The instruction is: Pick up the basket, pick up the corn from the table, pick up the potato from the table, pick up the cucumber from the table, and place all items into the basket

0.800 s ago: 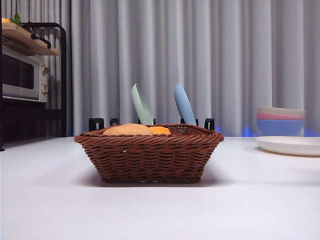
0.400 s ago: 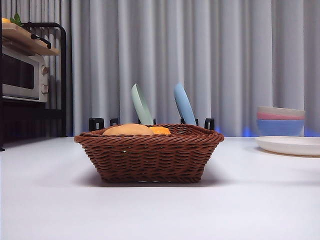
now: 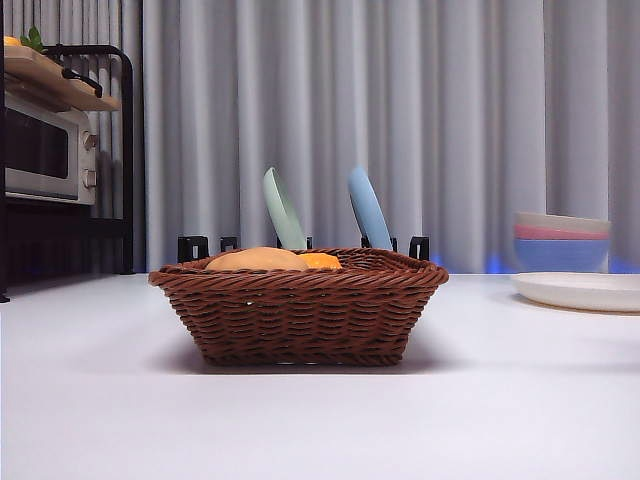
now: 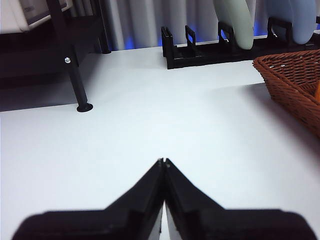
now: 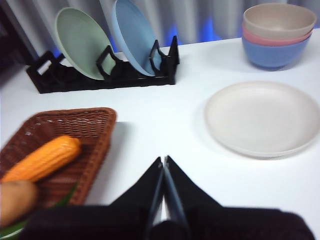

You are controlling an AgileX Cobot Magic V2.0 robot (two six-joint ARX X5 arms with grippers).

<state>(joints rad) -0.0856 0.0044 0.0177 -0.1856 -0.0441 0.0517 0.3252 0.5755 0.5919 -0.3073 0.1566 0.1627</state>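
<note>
grey pleated curtain [image 3: 400,120] across back; black shelf rack [image 3: 110,150] at left, holding microwave [image 3: 45,150].

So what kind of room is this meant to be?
Probably a mock kitchen: a microwave-like oven on a rack, plates in a dish rack, stacked bowls, and a basket of toy vegetables on a white table.

I am seeing corn [image 5: 44,159] and potato [image 5: 15,200] lying in the basket [image 3: 298,312], dish rack [image 5: 102,75] standing behind it.
</note>
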